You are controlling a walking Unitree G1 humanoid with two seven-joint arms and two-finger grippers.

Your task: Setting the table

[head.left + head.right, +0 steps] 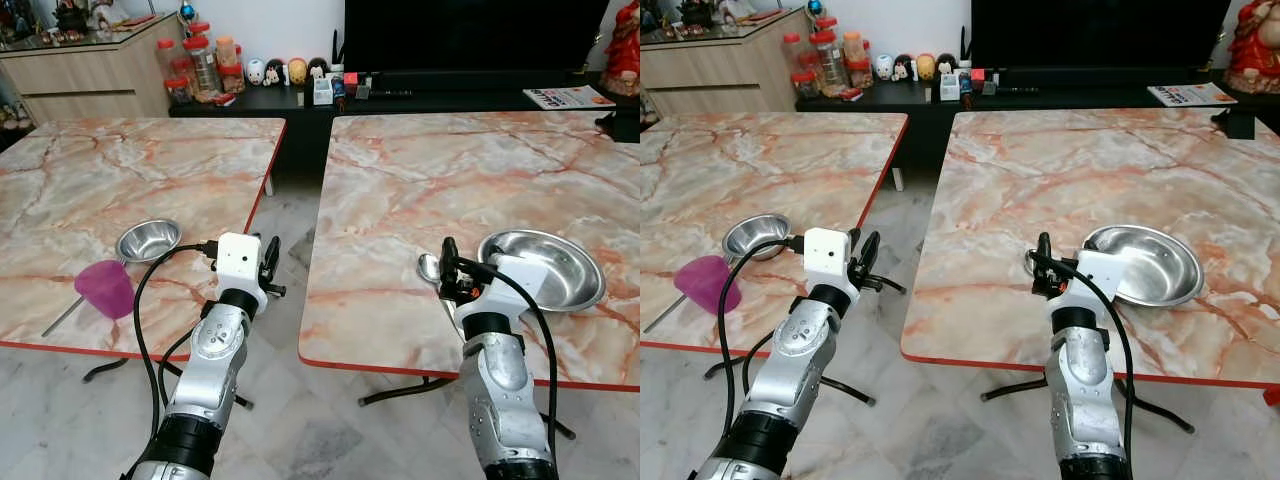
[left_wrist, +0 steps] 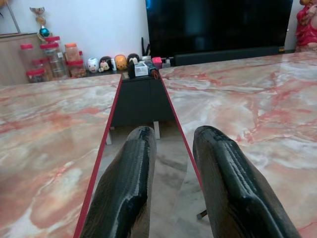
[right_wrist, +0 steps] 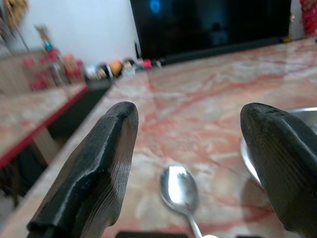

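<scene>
I see two marble tables standing side by side with a narrow gap of floor between them. My right gripper is above the right table, close to its front edge and toward its left side. Its two black fingers stand wide apart and hold nothing. A metal spoon lies on the marble between these fingers, with its bowl pointing away from the wrist; I cannot tell if the fingers touch the table. Just to the right of this gripper rests a large steel dish, also near the front edge, and the spoon is beside its left rim. My left gripper is at the right front corner of the left table, at the gap between the tables. Its fingers are a little apart, with only a slim space between them, and nothing is between them. On the left table, near the front edge, there is a small steel bowl, and just in front of it a purple cup that lies tilted. A thin grey utensil lies beside the cup, reaching toward the front edge; what kind it is I cannot tell.
</scene>
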